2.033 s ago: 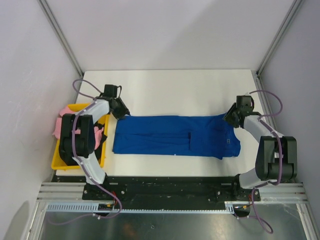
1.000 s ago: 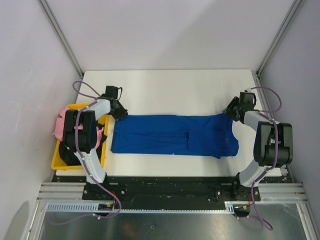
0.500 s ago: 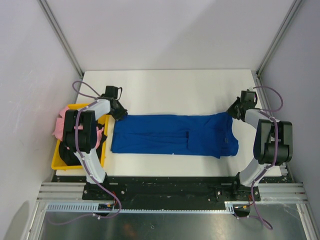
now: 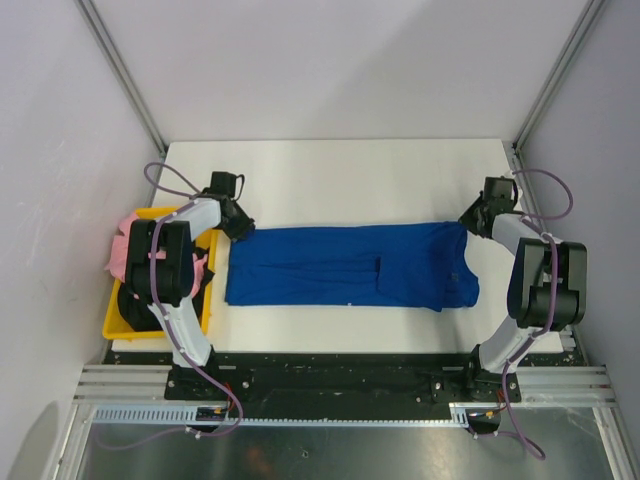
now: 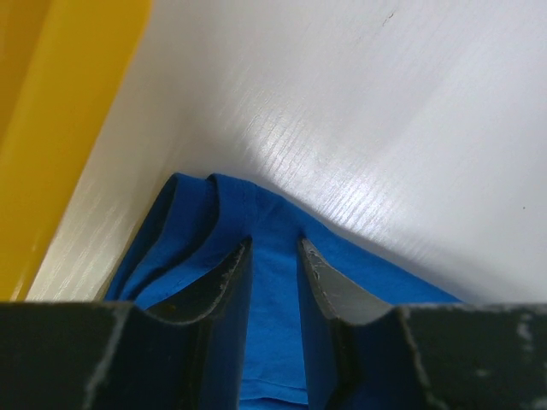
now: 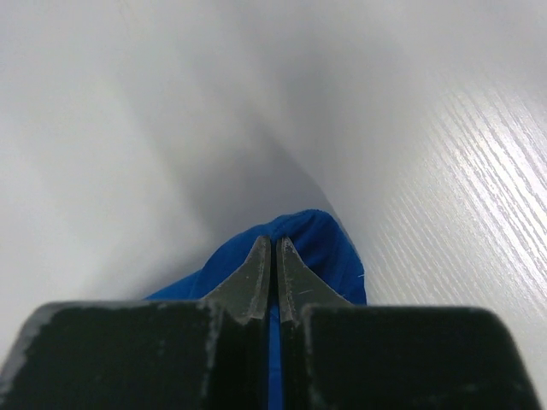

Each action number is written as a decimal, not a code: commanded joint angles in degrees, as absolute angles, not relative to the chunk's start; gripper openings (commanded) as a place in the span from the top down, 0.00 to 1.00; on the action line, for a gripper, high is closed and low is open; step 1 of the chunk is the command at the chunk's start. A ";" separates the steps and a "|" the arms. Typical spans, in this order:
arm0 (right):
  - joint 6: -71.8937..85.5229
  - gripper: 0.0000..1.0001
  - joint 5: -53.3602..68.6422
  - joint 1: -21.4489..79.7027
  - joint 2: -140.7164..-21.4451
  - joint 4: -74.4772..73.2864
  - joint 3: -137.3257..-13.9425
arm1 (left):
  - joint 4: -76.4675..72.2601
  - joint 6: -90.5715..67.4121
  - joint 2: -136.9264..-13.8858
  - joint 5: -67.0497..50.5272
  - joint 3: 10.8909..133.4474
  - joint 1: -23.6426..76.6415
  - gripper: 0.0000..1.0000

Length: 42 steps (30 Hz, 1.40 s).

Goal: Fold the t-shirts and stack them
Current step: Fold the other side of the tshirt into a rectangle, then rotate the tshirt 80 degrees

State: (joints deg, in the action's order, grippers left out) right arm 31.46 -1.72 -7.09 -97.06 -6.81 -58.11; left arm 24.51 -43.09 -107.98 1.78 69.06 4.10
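The royal-blue t-shirt [image 4: 340,268] lies as a long folded strip across the white table. My left gripper [image 4: 240,230] is at its far left corner. In the left wrist view [image 5: 273,246] the jaws stand a little apart with blue cloth [image 5: 273,290] between and under them. My right gripper [image 4: 466,222] is at the far right corner, shut on a bunched tip of the blue cloth [image 6: 329,248], as the right wrist view [image 6: 273,242] shows. The pink t-shirt [image 4: 125,245] sits in the yellow bin [image 4: 112,325]. I cannot tell the black t-shirt apart from the dark arm over the bin.
The yellow bin stands at the table's left edge, partly under my left arm; its wall [image 5: 51,128] is close to the left gripper. Bare white table [image 4: 350,180] lies behind the shirt. Frame posts and grey walls stand on both sides.
My right gripper has moved right and slightly farther back with the corner, drawing the shirt's right end out straighter. My left gripper has stayed at the left corner.
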 commanded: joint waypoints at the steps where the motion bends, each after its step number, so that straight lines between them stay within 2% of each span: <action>1: 31.01 0.94 -5.54 -7.91 -98.37 -7.31 -60.55 | 25.13 -42.75 -108.26 5.38 68.36 3.04 0.66; 5: 30.72 0.66 -6.09 -7.82 -98.43 -10.11 -62.28 | 25.14 -42.02 -107.98 4.13 69.07 3.22 0.60; 7: 30.51 0.58 -6.36 -7.38 -97.86 -12.61 -64.22 | 25.09 -41.29 -107.33 3.78 69.83 3.42 0.55; 9: 30.59 0.55 -7.10 -6.64 -96.78 -16.01 -66.13 | 25.13 -40.32 -106.46 3.27 70.74 3.71 0.50; 16: 33.63 0.52 -7.73 -4.70 -89.92 -29.65 -67.44 | 25.13 -37.86 -101.13 2.85 72.00 4.66 0.39; 19: 35.34 0.52 -6.20 -3.52 -85.91 -34.14 -65.53 | 25.14 -37.49 -98.65 2.77 71.19 5.22 0.38; 24: 41.05 0.55 1.79 -2.10 -77.49 -36.58 -55.48 | 25.13 -36.97 -93.95 1.42 68.31 8.10 0.40; 32: 49.63 0.55 2.98 -0.22 -64.69 -39.08 -41.82 | 25.11 -36.76 -88.69 -1.53 63.52 13.78 0.42; 42: 47.88 0.58 6.60 -4.90 -67.56 -34.67 -35.69 | 25.13 -36.38 -85.99 -2.97 61.20 14.76 0.42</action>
